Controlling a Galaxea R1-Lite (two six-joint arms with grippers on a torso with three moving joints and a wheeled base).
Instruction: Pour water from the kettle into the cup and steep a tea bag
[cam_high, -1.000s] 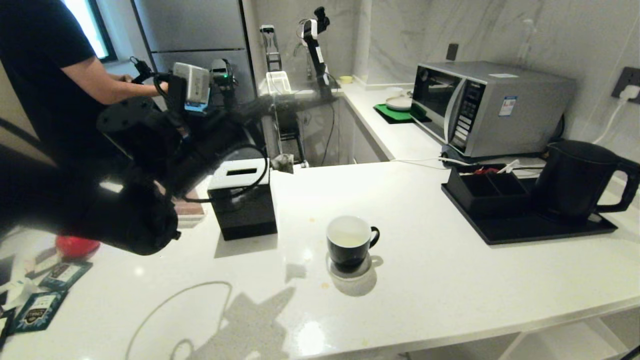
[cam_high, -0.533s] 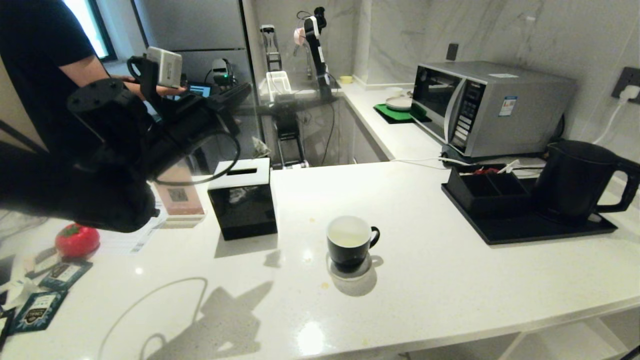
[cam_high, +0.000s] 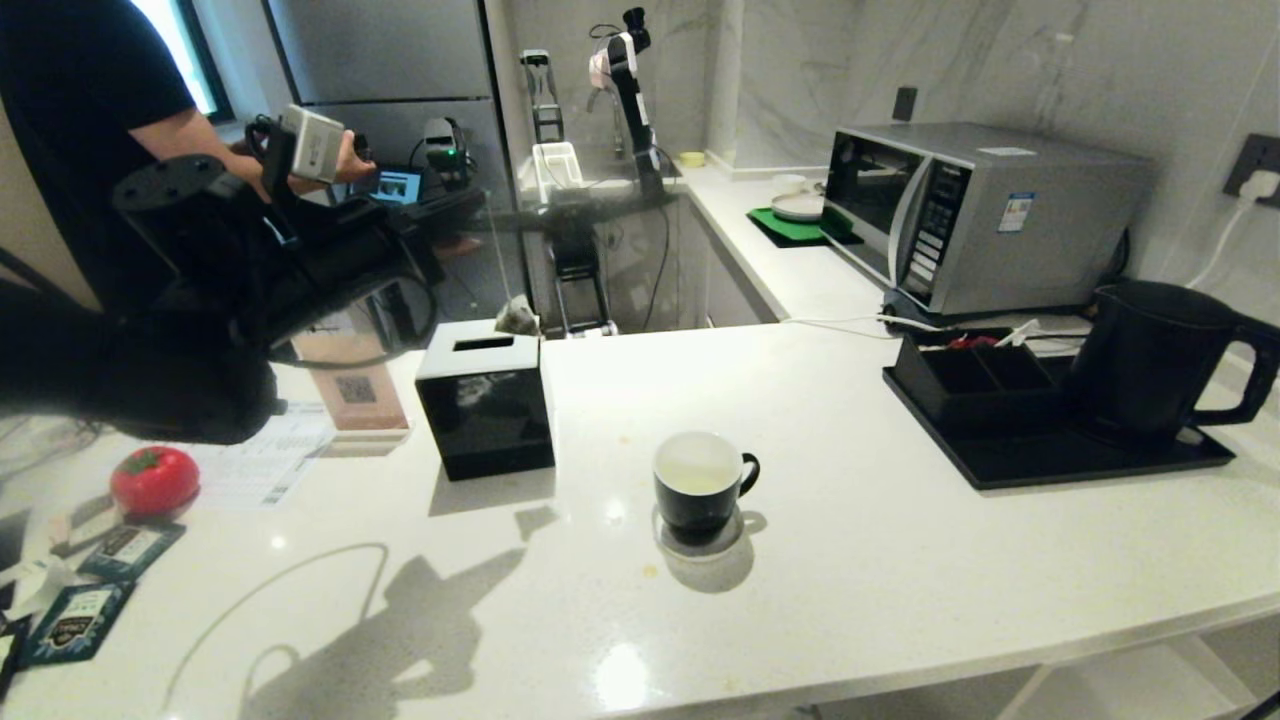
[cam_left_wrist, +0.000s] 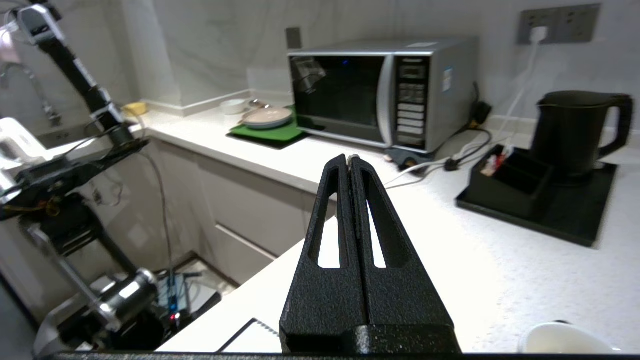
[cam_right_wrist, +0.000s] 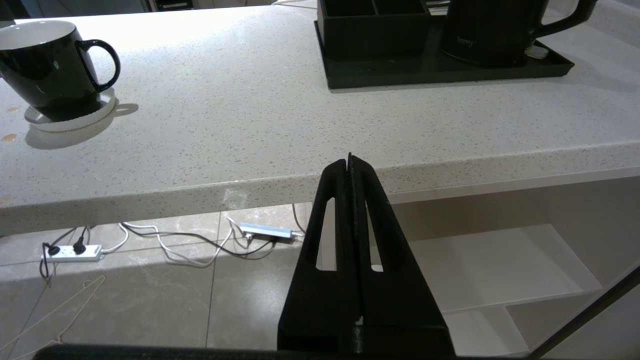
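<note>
The left gripper (cam_left_wrist: 350, 162) is up in the air over the left side of the counter (cam_high: 900, 560), its 2 fingers pressed together on a thin string. The tea bag (cam_high: 517, 316) hangs from it, above the black tissue box (cam_high: 487, 410). The cup (cam_high: 700, 480) sits mid-counter with water (cam_high: 695, 480) inside. The kettle (cam_high: 1150, 355) stands on the black tray (cam_high: 1050, 460) at the right. The right gripper (cam_right_wrist: 350, 162) waits below the counter edge, squeezed together, holding nothing.
</note>
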